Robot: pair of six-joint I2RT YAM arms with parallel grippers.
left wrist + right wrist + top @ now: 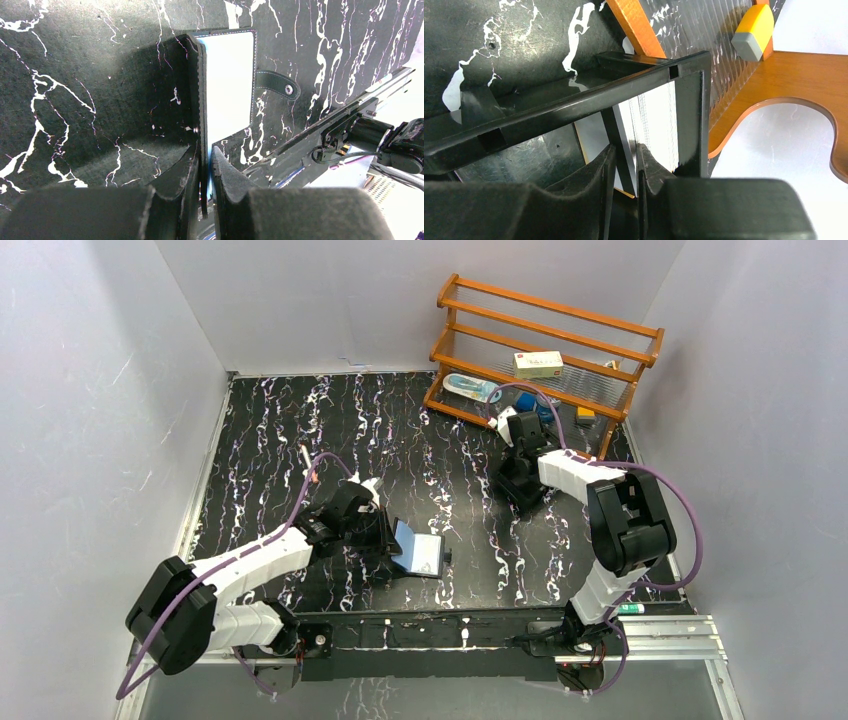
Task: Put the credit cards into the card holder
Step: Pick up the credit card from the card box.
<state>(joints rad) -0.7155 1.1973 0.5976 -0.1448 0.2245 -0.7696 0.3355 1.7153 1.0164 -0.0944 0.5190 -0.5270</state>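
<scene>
left arm [250, 565]: white shells, black joint housings behind the jaws | right arm [600, 490]: same white-and-black scheme, bulky black elbow drum | cables [693, 530]: purple, one per arm, looping back from behind the jaws | left fingers [175, 182]: matte black, grainy, scalloped inner edges | right fingers [589, 185]: same black, blunt tips

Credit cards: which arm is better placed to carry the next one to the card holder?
Right. The right arm has its jaws at the black box, by the stack of credit cards. The left arm has its jaws shut on the open card holder, so it is busy.
</scene>
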